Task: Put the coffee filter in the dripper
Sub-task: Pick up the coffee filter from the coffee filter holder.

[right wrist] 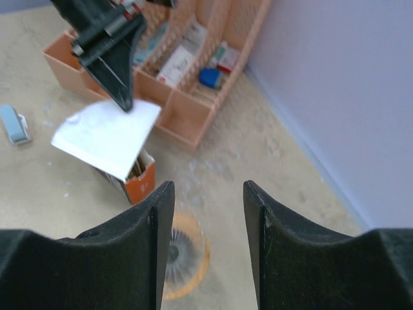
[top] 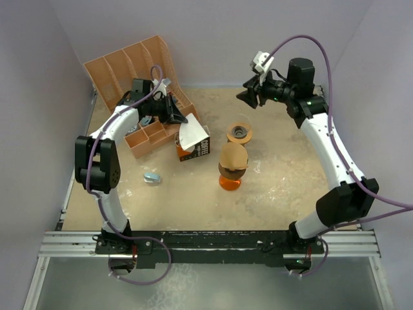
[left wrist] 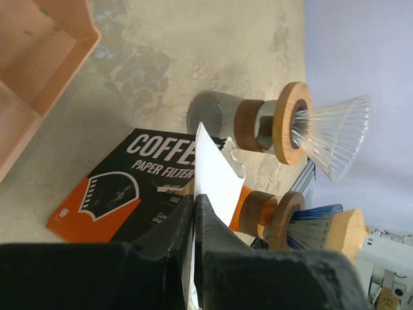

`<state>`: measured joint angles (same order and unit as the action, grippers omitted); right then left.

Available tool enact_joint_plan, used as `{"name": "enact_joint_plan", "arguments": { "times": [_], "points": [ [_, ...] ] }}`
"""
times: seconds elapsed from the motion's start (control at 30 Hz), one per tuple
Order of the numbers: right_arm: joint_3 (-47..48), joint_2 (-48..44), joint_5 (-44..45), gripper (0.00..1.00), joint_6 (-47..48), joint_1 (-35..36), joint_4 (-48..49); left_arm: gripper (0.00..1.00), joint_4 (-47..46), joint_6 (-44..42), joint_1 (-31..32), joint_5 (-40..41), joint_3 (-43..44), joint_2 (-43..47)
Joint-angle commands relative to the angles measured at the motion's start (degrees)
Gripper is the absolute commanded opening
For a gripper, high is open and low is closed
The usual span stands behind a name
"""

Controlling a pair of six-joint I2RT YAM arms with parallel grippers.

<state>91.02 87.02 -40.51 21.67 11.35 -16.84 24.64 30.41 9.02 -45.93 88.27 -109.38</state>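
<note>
The filter (top: 189,135), a flat white fan-shaped paper sheet, sits at the mouth of the opened filter box (top: 201,148), near the glass dripper (top: 239,133) but apart from it. The left gripper (left wrist: 195,203) is fully closed, pinching the filter by one edge. The right gripper (right wrist: 201,194) stands roughly half open above the dripper and holds nothing.

The top camera looked down from above the near edge over the whole table (top: 290,187). The left wrist camera sat close, rolled sideways; the right wrist camera looked down from higher. All three shared the white filter (right wrist: 110,135) and its box (right wrist: 139,181)
</note>
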Motion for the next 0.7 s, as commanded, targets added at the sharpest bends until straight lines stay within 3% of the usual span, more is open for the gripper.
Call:
{"name": "enact_joint_plan", "arguments": {
  "times": [0.0,0.27,0.4,0.67],
  "points": [
    [4.1,3.0,-2.5,0.49,-2.3,5.7,9.6,0.00,-5.3,-1.1,-0.9,-5.0,0.2,4.0],
    [7.5,12.7,-7.1,0.50,-6.3,10.4,15.7,0.00,-9.1,1.9,-2.3,-8.6,-1.2,4.8],
    [9.9,17.3,-7.1,0.51,-7.0,12.4,15.9,0.00,-14.5,8.3,-3.2,-10.7,-3.3,5.1],
    [12.5,23.4,-8.8,0.55,-7.9,12.8,14.1,0.00,-16.1,10.2,-3.6,-11.2,-4.3,5.9]
  ]
}}
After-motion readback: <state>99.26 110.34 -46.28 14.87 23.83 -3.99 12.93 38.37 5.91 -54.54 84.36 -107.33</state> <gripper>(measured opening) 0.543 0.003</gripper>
